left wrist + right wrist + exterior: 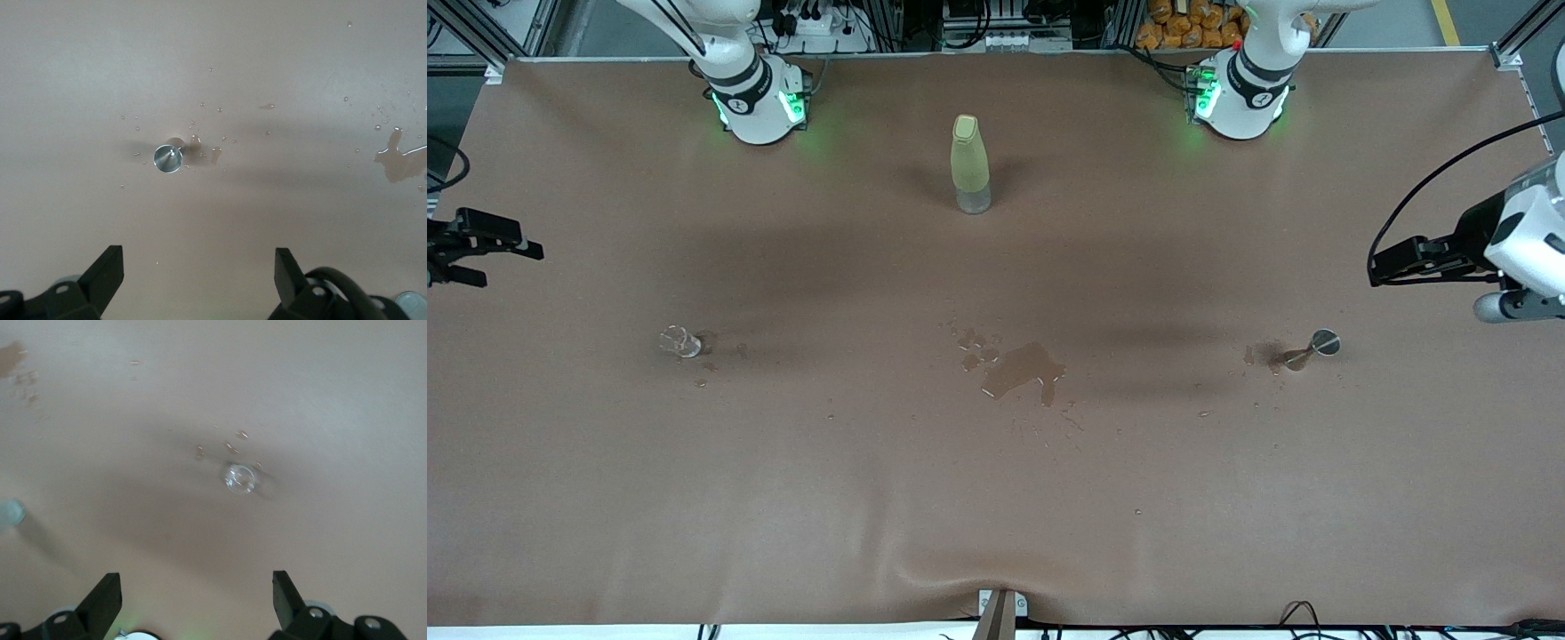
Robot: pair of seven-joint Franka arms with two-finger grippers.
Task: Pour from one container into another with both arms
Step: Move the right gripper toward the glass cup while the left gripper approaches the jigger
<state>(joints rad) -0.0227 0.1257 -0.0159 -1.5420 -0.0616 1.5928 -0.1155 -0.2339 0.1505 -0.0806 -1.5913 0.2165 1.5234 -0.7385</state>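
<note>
The tiny clear cup (679, 341) stands on the brown table toward the right arm's end, with drops around it; the right wrist view shows the clear cup (239, 478) from above. The grey-rimmed cup (1320, 344) with its slim brownish lower part stands toward the left arm's end, and in the left wrist view the grey-rimmed cup (168, 158) sits beside a small wet patch. My right gripper (516, 265) (197, 587) hangs open and empty over the table's edge at its end. My left gripper (1383, 265) (199, 267) hangs open and empty over its own end.
A tall yellow-green bottle (970, 164) stands upright mid-table, farther from the front camera than both cups. A brown puddle (1021, 372) (400, 160) with scattered drops lies between the cups. Both arm bases stand along the table's back edge.
</note>
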